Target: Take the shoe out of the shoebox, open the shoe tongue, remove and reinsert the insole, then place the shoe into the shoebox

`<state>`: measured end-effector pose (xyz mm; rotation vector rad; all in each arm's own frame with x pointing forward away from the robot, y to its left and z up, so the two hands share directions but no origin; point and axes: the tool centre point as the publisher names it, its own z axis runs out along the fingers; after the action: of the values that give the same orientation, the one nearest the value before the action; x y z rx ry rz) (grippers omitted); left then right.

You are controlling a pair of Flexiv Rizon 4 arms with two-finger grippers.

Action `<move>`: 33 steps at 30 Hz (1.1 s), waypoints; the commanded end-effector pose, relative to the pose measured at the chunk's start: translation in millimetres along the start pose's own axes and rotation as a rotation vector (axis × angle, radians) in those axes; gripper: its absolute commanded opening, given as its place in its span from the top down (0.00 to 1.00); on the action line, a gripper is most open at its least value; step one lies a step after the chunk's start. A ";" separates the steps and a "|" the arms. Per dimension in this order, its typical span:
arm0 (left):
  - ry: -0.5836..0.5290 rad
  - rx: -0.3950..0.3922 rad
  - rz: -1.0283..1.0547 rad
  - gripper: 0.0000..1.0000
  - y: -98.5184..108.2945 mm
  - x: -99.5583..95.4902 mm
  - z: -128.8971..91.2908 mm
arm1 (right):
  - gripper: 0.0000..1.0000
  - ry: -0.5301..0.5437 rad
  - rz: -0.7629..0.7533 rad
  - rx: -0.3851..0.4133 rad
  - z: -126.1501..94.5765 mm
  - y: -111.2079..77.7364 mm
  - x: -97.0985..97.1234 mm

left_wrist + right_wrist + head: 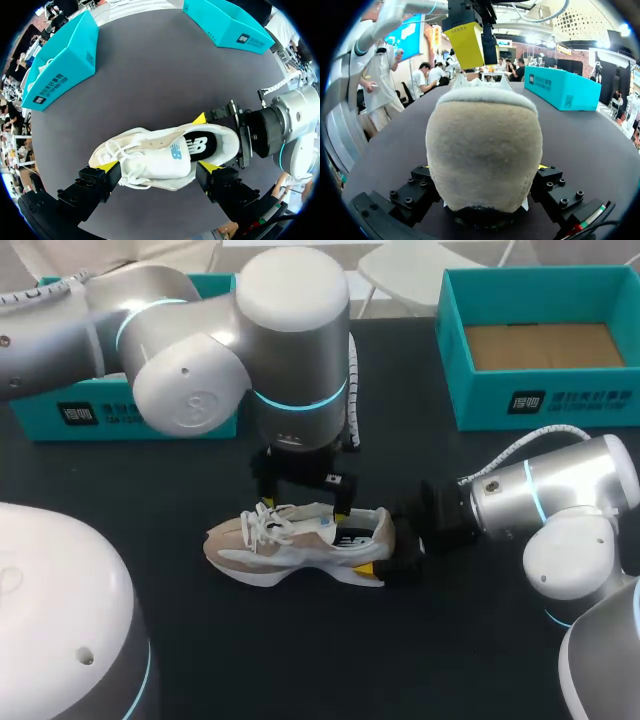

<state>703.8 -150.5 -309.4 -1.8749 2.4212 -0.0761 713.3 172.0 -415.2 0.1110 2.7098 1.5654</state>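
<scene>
A beige and white shoe (300,545) lies on its sole in the middle of the black table (200,640), toe to the left. Its black insole (200,145) shows through the collar. My right gripper (385,545) comes in from the right and is shut on the shoe's heel (484,135), one finger on each side. My left gripper (302,508) hangs just above the shoe, open wide. In the left wrist view its yellow fingertips (107,165) stand over the laces and by the collar, with the tongue area between them.
An open teal shoebox (540,390) with a bare cardboard floor stands at the back right. A second teal box (60,410) stands at the back left, partly hidden behind my left arm. Bare table lies in front of the shoe.
</scene>
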 end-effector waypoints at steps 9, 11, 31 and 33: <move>-0.058 -0.013 -0.060 0.00 -19.5 29.3 35.6 | 1.00 -0.002 0.000 0.005 5.7 -0.7 -0.8; -0.057 -0.021 -0.070 0.00 -21.7 31.5 38.5 | 1.00 -0.002 0.000 0.005 5.7 -0.7 -0.8; -0.190 -0.043 -0.208 0.00 -1.3 21.9 47.6 | 1.00 -0.002 0.000 0.005 5.7 -0.7 -0.8; -0.203 -0.037 -0.220 0.00 1.2 17.1 44.0 | 1.00 -0.002 0.000 0.005 5.7 -0.7 -0.8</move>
<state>706.0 -171.9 -360.9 -2.0459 2.0995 0.1577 713.3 172.0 -415.2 0.1107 2.7096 1.5654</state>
